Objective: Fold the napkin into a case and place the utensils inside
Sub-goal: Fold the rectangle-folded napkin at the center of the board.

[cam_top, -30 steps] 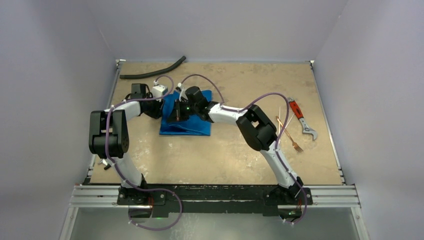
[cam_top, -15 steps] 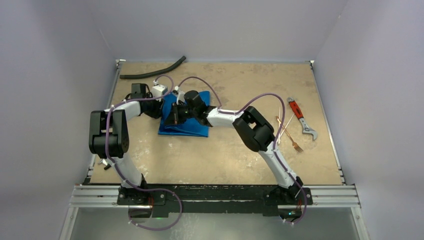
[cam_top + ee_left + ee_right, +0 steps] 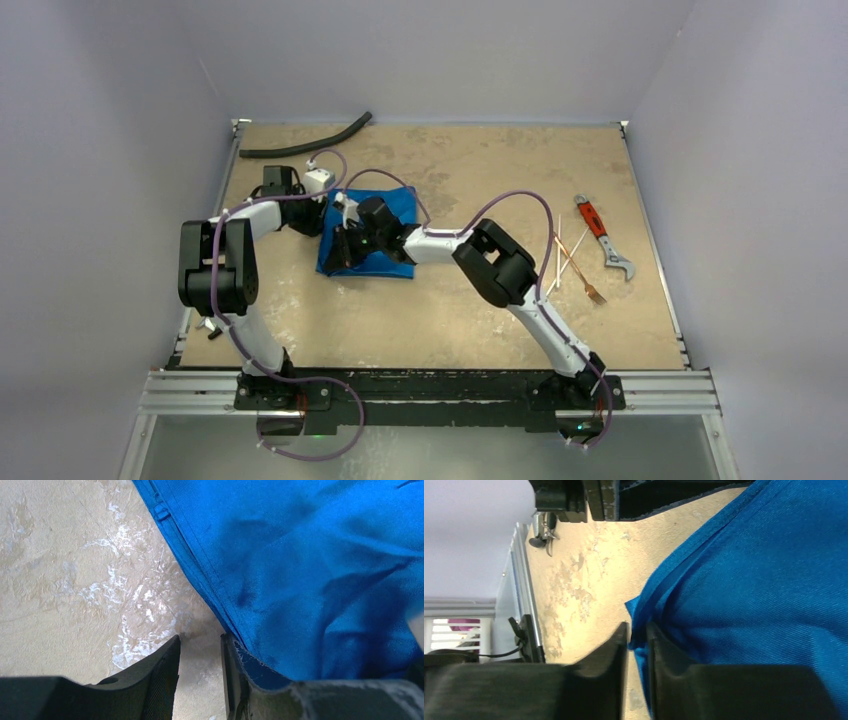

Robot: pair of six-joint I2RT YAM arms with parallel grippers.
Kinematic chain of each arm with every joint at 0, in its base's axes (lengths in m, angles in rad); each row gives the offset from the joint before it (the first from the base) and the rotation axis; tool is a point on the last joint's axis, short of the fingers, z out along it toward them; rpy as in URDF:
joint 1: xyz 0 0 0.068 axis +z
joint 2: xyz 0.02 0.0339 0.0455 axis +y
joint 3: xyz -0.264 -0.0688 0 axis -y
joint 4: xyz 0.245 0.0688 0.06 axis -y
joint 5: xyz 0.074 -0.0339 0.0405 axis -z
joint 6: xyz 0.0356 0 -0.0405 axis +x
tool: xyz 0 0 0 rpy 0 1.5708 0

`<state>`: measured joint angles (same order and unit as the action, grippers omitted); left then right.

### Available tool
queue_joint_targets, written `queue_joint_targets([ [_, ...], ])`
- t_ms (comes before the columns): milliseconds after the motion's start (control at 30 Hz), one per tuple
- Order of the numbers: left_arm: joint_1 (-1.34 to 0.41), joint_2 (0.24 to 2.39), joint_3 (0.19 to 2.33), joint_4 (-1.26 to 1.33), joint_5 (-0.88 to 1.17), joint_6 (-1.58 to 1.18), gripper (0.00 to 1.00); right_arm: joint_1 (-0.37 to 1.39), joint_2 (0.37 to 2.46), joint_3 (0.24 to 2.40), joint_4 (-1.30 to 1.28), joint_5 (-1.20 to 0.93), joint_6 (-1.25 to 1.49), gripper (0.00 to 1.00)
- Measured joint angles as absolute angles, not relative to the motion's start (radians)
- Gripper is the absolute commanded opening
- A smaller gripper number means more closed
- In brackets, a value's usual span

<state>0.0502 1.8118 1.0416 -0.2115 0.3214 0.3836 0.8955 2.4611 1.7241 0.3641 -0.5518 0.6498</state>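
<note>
**Napkin worked at its left edge by both grippers; utensils not yet touched**

The table [image 3: 450, 310] is used in two halves. The napkin [image 3: 398, 205] is laid at 9 o'clock of the table's middle as a flattish, oblong blue shape. Stacked hems are seen along its edge from the left wrist, so it is judged to be folded at least once, with the case not yet finished.

The hose [image 3: 305, 143] at 11 o'clock and the wrench [image 3: 603, 236] at 3 o'clock are left aside, being no part of the job. The utensils [image 3: 572, 262] are kept crossed in a loose bundle just beside the wrench, well apart from the cloth, presumably until a pocket is made.

The left gripper [image 3: 200, 647] is set at the napkin's 9 o'clock edge. Its jaws are parted with bare table in the gap, and the cloth is draped against the outside of one finger. Nothing is grasped, and it is probably kept there to steady the edge.

The right gripper [image 3: 637, 627] is brought to the 7 o'clock corner, and that corner is lodged in the slit between the nearly closed jaws.

Whether the corner is pinched or lying loose cannot be told. The napkin's middle is covered by the right arm from above. The number and kind of utensils cannot be made out, and no pocket opening is seen.
</note>
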Motion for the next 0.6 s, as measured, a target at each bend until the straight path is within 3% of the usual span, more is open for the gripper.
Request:
queue_joint_targets([
  [67,0.050,1.812,1.047,-0.219,0.320,0.381,0.35,0.896,2.454,1.720,0.367,-0.567,0.649,0.45],
  [233,0.054,1.814,1.073,-0.279,0.315,0.375,0.35,0.884,2.385,1.652,0.399,-0.606,0.677,0.49],
  [400,0.060,1.814,1.092,-0.339,0.314,0.369,0.35,0.820,2.274,1.603,0.415,-0.641,0.712,0.38],
  [600,0.078,1.814,1.132,-0.401,0.307,0.354,0.35,0.694,2.162,1.616,0.387,-0.612,0.680,0.11],
])
